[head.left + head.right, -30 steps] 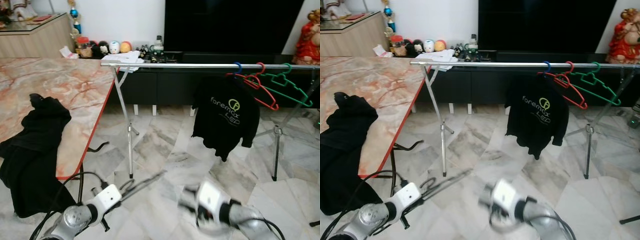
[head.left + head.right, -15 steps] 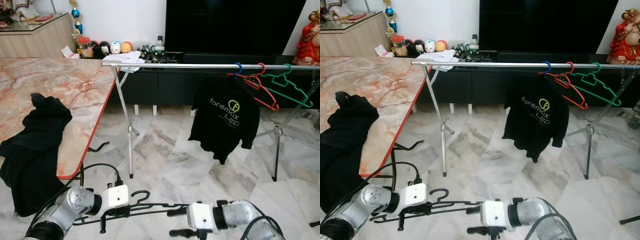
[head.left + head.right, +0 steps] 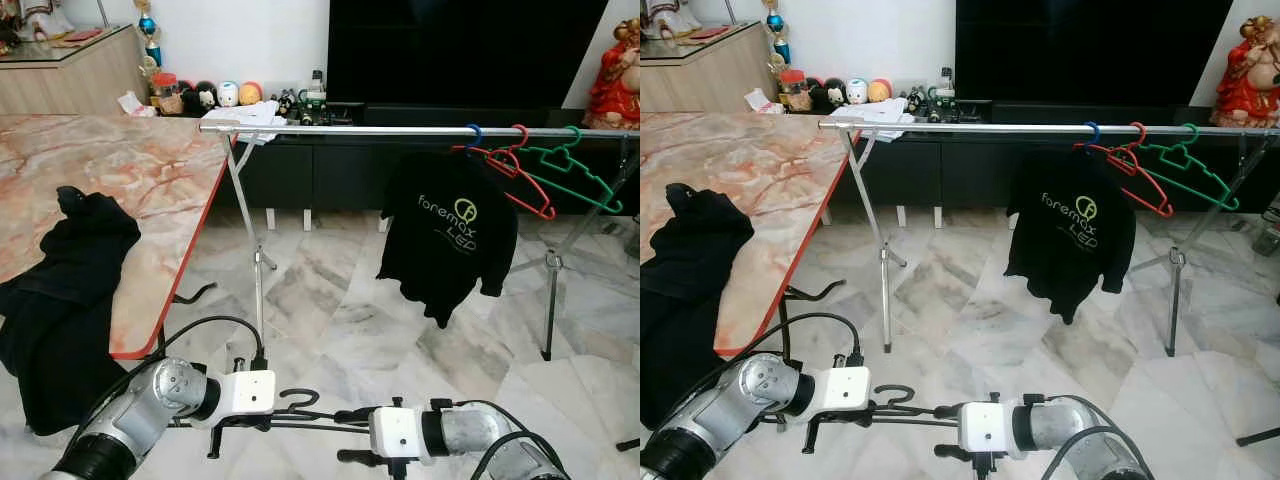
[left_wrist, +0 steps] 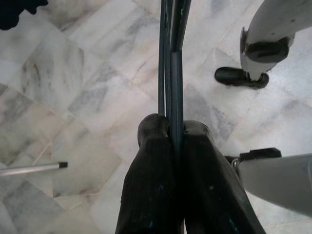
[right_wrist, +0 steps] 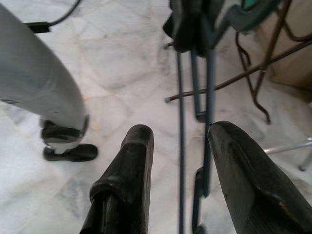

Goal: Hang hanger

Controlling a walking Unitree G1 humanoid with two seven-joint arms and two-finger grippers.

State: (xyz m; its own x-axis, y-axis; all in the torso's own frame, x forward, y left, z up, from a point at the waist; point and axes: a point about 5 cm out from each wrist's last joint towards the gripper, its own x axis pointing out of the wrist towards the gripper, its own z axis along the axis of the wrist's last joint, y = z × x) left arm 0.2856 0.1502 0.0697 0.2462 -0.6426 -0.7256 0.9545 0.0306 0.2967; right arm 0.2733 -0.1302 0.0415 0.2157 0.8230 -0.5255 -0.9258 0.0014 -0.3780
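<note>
- The black hanger (image 3: pixel 300 408) is held low over the marble floor (image 3: pixel 350 300).
- It is pinched by the closed left gripper (image 4: pixel 169 127).
- Its bars are straddled, untouched, by the parted right gripper (image 5: pixel 180 139).

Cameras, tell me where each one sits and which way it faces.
Left eye and right eye views: head, looking forward and down at the clothes rail; both arms show.
Left wrist view: along the left gripper, jaws shut on the black hanger.
Right wrist view: along the right gripper, jaws open around it.
Shared: black hanger, marble floor.
</note>
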